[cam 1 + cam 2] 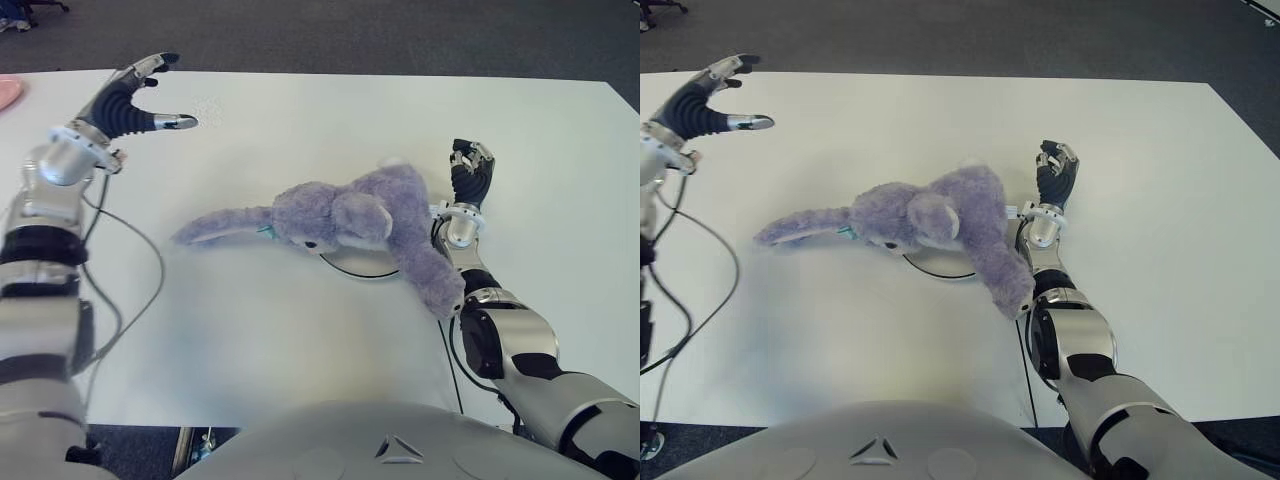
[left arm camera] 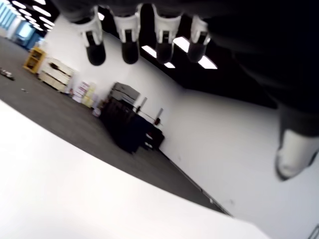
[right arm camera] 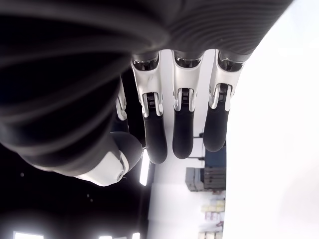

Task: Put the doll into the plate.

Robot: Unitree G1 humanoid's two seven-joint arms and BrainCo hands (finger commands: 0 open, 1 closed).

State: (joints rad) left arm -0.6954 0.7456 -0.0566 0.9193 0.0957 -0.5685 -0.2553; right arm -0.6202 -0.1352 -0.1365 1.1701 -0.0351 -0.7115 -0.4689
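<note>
A purple plush doll [image 1: 350, 215] with a long ear stretched to the left lies in the middle of the white table [image 1: 250, 330]. It covers most of a white plate, and only the plate's dark rim [image 1: 355, 271] shows under its body. My right hand [image 1: 470, 157] is just right of the doll, apart from it, and holds nothing. In the right wrist view its fingers [image 3: 182, 134] are half curled. My left hand [image 1: 160, 93] is raised over the table's far left, fingers spread and empty.
A pink object [image 1: 8, 92] sits at the table's far left edge. Cables [image 1: 120, 300] hang along my left arm. Dark carpet [image 1: 350, 35] lies beyond the table's far edge.
</note>
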